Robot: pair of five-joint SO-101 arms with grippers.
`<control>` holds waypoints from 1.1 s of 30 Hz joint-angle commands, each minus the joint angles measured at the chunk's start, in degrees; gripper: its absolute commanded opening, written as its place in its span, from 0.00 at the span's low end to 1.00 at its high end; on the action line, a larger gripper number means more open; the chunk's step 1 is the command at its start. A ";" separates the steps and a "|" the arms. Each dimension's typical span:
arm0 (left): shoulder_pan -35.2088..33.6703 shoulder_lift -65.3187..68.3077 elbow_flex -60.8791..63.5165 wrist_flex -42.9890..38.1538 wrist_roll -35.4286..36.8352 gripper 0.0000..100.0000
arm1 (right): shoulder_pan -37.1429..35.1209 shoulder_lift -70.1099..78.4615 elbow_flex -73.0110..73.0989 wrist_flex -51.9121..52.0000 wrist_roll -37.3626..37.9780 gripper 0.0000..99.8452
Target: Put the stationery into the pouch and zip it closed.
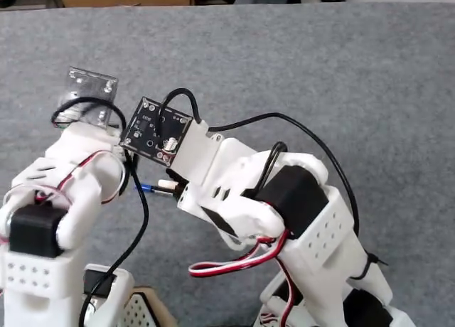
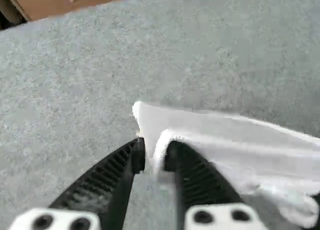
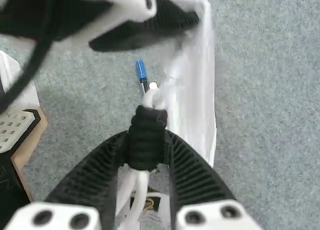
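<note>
Right wrist view: black zip pull was pinched by the right gripper (image 3: pixel 146 146) beside the white pouch (image 3: pixel 197 90), its edge pinched by the jaws of the left gripper (image 2: pixel 154 155); insertion was judged pending, alignment with its mouth being needed.

I see white pouch (image 3: pixel 197 90), blue-capped pen, white pen (image 3: pixel 146 135), black ridged zip pull, grey flecked table (image 1: pixel 320 57), black ribbed fingers (image 3: pixel 192 175).

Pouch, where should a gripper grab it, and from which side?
Pinch the thin lip at its end corner, coming in low from that end. The pouch hangs limp above the table, so only an edge is thin enough to pinch; the left gripper is shut there.
</note>
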 commanded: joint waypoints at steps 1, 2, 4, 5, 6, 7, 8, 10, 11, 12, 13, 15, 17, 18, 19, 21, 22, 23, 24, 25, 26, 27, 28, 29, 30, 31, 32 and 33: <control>0.40 0.53 -0.22 -0.18 -0.79 0.04 | -0.35 -0.40 -2.51 -0.18 -0.70 0.01; 0.40 0.53 -0.22 -0.18 -0.79 0.03 | -0.35 -0.40 -2.51 -0.18 -0.70 0.01; 0.40 0.53 -0.31 -0.18 -0.79 0.03 | -0.35 -0.40 -2.51 -0.18 -0.70 0.01; 0.40 0.44 -0.31 -0.18 -0.79 0.03 | -0.35 -0.40 -2.51 -0.18 -0.70 0.01; 0.40 0.35 -0.48 0.00 -0.79 0.03 | -0.35 -0.48 -2.51 -0.09 -0.44 0.01; 0.40 0.35 -0.84 0.88 -0.79 0.03 | -0.35 -0.84 -2.51 -0.09 -0.35 0.01; 0.40 0.26 -1.36 1.76 -0.79 0.03 | -0.26 -1.54 -2.51 -0.09 -0.35 0.01; 0.31 0.53 -2.86 3.16 -0.79 0.03 | 0.26 -3.03 -2.51 -0.09 -0.18 0.01; 0.13 0.53 -3.47 3.52 -0.79 0.03 | 1.32 -3.65 -2.33 -0.09 0.53 0.01; 0.13 0.53 -4.18 3.87 -0.79 0.03 | 2.46 -4.09 -2.24 0.09 1.23 0.01; 0.13 0.53 -4.79 4.31 -0.79 0.03 | 3.69 -4.44 -2.15 0.18 1.49 0.01; 0.13 0.53 -6.02 5.36 -0.79 0.03 | 6.51 -5.23 -2.15 0.97 1.76 0.01; 0.13 0.53 -6.73 5.80 -0.79 0.03 | 8.53 -5.41 -2.24 1.85 1.76 0.01; 0.04 0.53 -6.90 5.80 -0.79 0.03 | 9.41 -5.41 -2.07 2.11 1.76 0.01; 0.04 0.53 -7.08 5.89 -0.79 0.03 | 10.29 -5.49 -1.98 2.29 1.76 0.01; 0.04 0.53 -7.08 5.89 -0.70 0.03 | 11.78 -5.93 -2.07 2.20 1.76 0.01; 0.04 0.53 -7.08 5.89 -0.70 0.03 | 12.22 -6.20 -2.07 2.20 1.76 0.01; 0.04 0.53 -7.08 5.89 -0.53 0.03 | 12.57 -6.37 -1.98 2.20 1.76 0.01; -0.04 0.53 -7.08 5.89 0.35 0.03 | 13.19 -6.46 -1.89 2.20 1.76 0.01; -0.04 0.53 -7.08 5.89 1.32 0.03 | 14.07 -6.46 -1.63 2.20 1.76 0.01; -0.13 0.53 -7.08 5.89 2.11 0.03 | 15.03 -6.46 -1.27 2.29 1.76 0.01; -0.75 0.53 -7.08 5.89 2.73 0.03 | 16.09 -6.64 -0.48 2.29 1.76 0.01; -1.36 0.53 -7.08 5.80 3.16 0.03 | 17.32 -6.64 0.48 2.29 1.76 0.01; -1.89 0.53 -7.08 5.71 3.52 0.03 | 18.73 -6.81 1.54 2.29 1.76 0.01; -2.42 0.53 -7.08 5.63 3.60 0.03 | 20.13 -7.25 2.86 2.29 1.76 0.01; -2.77 0.53 -7.08 5.63 3.60 0.03 | 21.27 -7.87 4.18 2.29 1.85 0.01; -2.86 0.53 -7.08 5.63 3.60 0.03 | 21.98 -8.57 5.32 2.20 1.85 0.01; -2.95 0.44 -6.99 5.71 3.60 0.03 | 22.15 -9.36 6.37 2.11 2.11 0.01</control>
